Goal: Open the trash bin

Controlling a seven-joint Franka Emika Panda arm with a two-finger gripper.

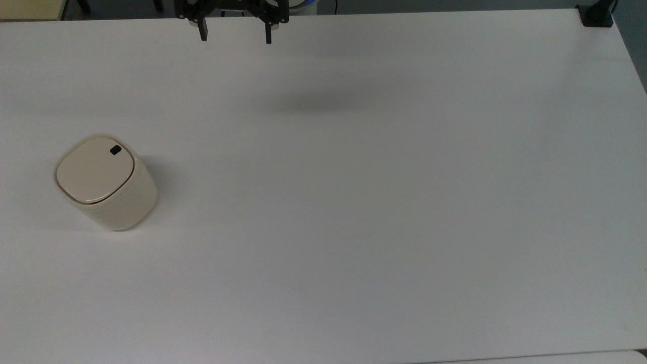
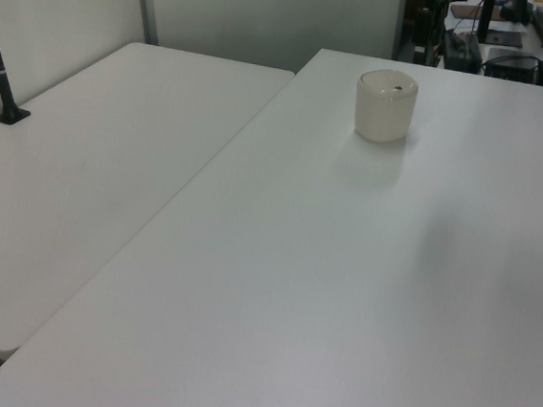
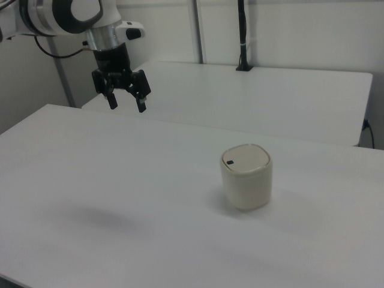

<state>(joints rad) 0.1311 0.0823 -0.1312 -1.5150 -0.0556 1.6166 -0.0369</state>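
Bin (image 1: pixel 106 182) upright on the white desk (image 1: pixel 354 227), at the top view's left, lid (image 1: pixel 95 171) shut flat, small black button (image 1: pixel 116 149) near one lid corner. In the left view, at the far end of the desk (image 2: pixel 387 106); in the right view, a little right of centre (image 3: pixel 246 177). Well apart from the arm. Arm (image 3: pixel 66 15) hanging high above the desk at the right view's upper left, wrist pointing down. Jaws (image 3: pixel 126 103) spread wide, holding nothing, touching nothing. In the top view, jaws (image 1: pixel 235 34) cut off by the upper edge, two dark fingertips (image 1: pixel 203 31) visible. Soft shadow (image 1: pixel 323 103) on the desk below.
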